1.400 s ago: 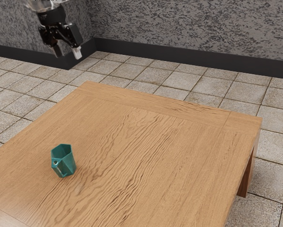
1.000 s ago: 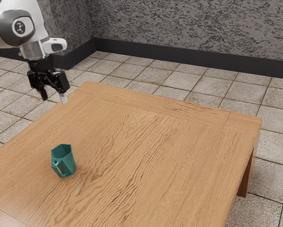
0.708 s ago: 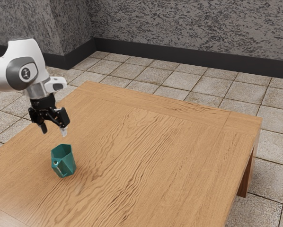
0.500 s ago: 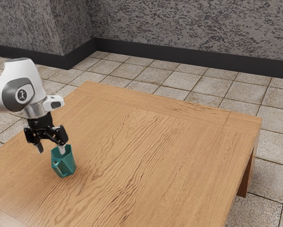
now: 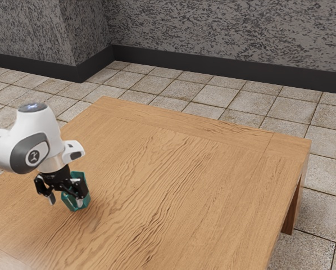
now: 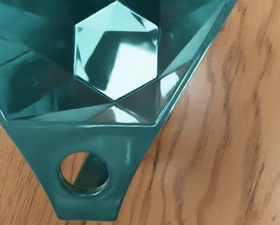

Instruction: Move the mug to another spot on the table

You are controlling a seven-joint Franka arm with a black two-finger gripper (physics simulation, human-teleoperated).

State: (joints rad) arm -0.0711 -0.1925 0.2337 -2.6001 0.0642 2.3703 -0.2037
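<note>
The gripper (image 5: pixel 65 195) has dropped onto the teal mug (image 5: pixel 76 203), fingers spread apart astride its wall. The mug stands upright on the table (image 5: pixel 201 169), near its front edge at the exterior view's left; tiled floor (image 5: pixel 213 93) lies beyond

Teal faceted mug (image 5: pixel 78 202) with a round-holed handle (image 6: pixel 86 206), standing upright, sitting on the table (image 5: pixel 185 169) toward its near edge at the exterior view's left

The arm (image 5: pixel 36 122) is formed of rounded white shells, a grey round joint cap (image 5: pixel 31 157) marked with a small white symbol is set into it, and a black two-finger gripper (image 5: pixel 66 197) is mounted below a white flange (image 5: pixel 72 152).
</note>
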